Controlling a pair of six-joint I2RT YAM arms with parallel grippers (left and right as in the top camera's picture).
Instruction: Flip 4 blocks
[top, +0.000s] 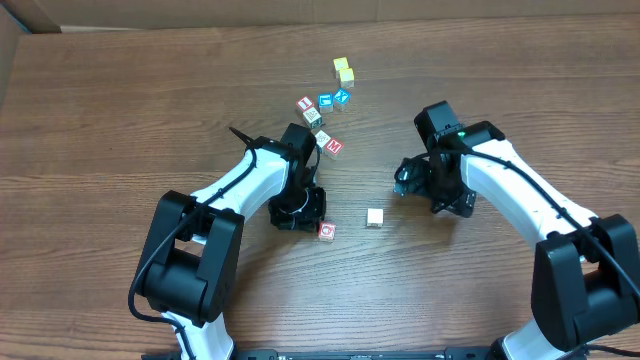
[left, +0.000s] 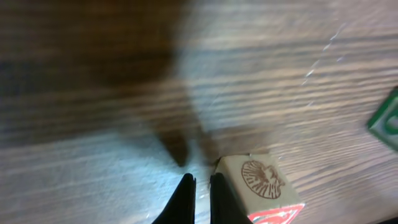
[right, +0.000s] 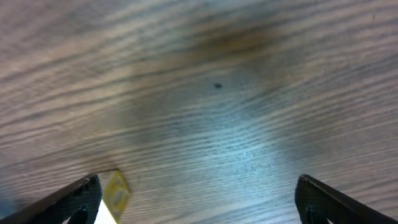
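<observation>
Near the middle of the table (top: 120, 120) we see two of the blocks lying away from the others. The red-faced block (top: 326, 231) is just beside the left gripper (top: 303, 214). The whitish block (top: 374, 217) lies a little further along, between the two arms.

In the left wrist view the claw is closed, its fingers (left: 186, 198) together and holding nothing. The red-faced block (left: 261, 182), with a brown stamped picture on one side, sits right beside them.

The right gripper (top: 403, 182) stands wide apart and empty. In its own view a small yellowish-faced block (right: 115, 193) is just beside one finger.

Further back lie four more pale blocks in a loose row: a red-framed block (top: 306, 104), a grey block (top: 312, 116), a pale block (top: 322, 138) close to the left arm, and a second red-framed block (top: 335, 147). So we count six pale blocks, plus two blue cubes (top: 326, 102) and two yellow cubes (top: 341, 65) near each other.

The table is dark brown with clear wood grain. Behind its far edge there is a tan cardboard-like surface (top: 300, 12).
</observation>
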